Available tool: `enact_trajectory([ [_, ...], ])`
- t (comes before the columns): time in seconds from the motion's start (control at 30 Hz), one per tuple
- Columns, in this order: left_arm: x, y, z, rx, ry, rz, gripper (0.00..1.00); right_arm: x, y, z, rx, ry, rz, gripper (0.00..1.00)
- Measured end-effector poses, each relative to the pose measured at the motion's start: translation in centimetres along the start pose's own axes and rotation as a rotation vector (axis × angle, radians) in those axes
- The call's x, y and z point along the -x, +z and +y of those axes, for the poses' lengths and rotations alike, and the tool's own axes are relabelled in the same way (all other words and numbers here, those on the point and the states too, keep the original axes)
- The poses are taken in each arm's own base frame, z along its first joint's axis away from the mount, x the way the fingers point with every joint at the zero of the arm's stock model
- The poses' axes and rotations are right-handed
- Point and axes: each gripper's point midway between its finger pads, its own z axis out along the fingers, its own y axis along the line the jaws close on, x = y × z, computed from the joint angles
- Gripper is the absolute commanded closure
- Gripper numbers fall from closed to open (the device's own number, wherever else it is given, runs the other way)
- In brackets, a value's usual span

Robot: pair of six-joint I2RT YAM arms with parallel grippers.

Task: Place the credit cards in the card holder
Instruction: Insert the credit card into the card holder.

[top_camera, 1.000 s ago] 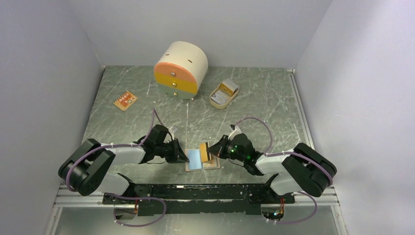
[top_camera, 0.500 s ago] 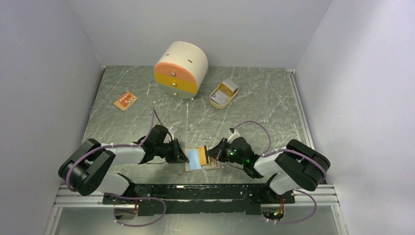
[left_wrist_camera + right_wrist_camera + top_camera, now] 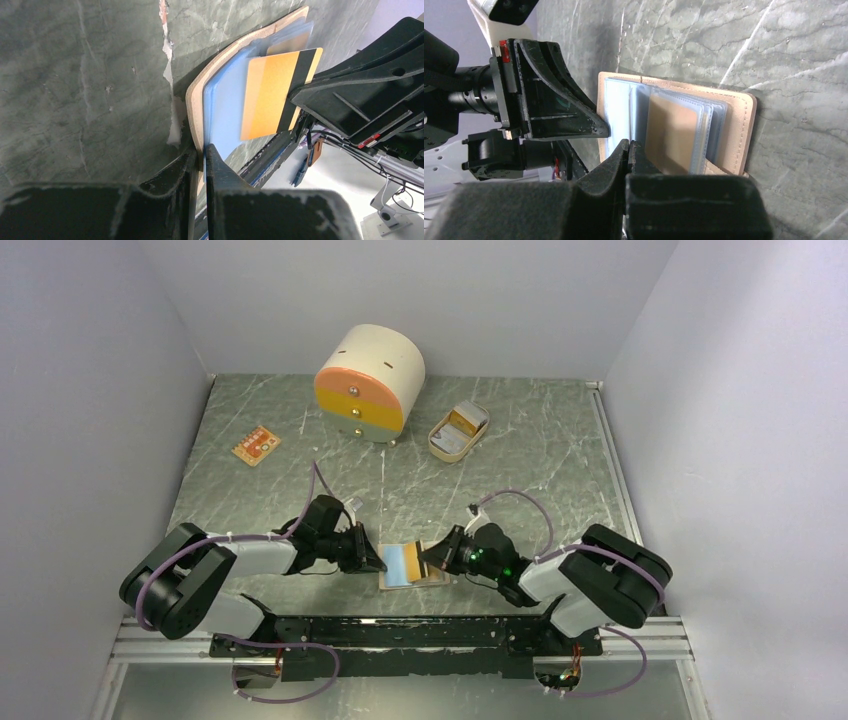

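Advanced leftward since a second ago, the right gripper (image 3: 428,558) is closed on a yellow-orange card (image 3: 270,92), apparently entering a sleeve (image 3: 225,115). The card holder (image 3: 739,130), open on the worktop (image 3: 500,460), is clamped steady by the left gripper (image 3: 378,564).

This looks like a robotics lab cell: plain pale walls (image 3: 95,350) box in a green marbled worktop (image 3: 530,450), while a left arm (image 3: 235,558) and a right arm (image 3: 585,575) with purple cables (image 3: 524,492) stand on a rail (image 3: 420,627).

Arms low, angled inward; left gripper (image 3: 379,565), right gripper (image 3: 426,558) (both pinched)
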Motion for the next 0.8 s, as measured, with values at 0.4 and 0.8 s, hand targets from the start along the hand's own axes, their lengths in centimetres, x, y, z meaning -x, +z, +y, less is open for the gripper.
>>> enact_trajectory([
  [0.4,-0.1,0.0,0.1,-0.002,-0.005,-0.002,0.86,-1.0,0.4,-1.0,-0.051,0.016,0.031,0.73],
  [0.8,0.0,-0.1,-0.2,-0.013,-0.004,-0.008,0.91,0.0,-0.3,-0.8,-0.167,-0.06,0.014,0.6],
])
